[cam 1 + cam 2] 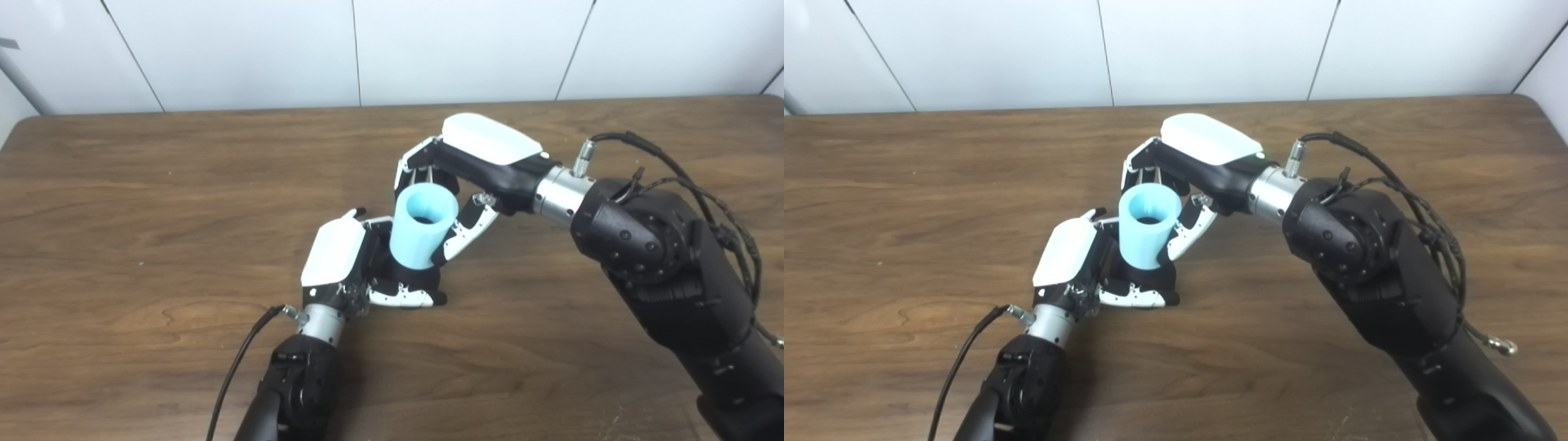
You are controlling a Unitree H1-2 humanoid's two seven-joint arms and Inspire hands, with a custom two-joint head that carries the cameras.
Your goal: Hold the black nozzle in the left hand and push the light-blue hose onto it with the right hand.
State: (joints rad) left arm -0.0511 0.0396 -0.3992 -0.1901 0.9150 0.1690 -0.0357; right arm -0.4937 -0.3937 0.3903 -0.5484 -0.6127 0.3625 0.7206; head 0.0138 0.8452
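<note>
A short light-blue hose [422,229] stands upright near the middle of the wooden table [153,202], its open end facing up. Its lower end sits over the black nozzle [411,277], most of which is hidden by the hose and by fingers. My left hand [355,263] is wrapped around the nozzle at the hose's base, thumb lying in front. My right hand [465,177] reaches in from the right and above. It is shut on the hose, with fingers behind the upper rim and the thumb pressed against its right side. Both hands appear again in the right eye view: left hand [1078,263], right hand [1188,171].
A white panelled wall [367,49] runs behind the table's far edge. My right forearm [661,257], with loose black cables, crosses the right half of the table. A cable trails from my left wrist [245,349] toward the near edge.
</note>
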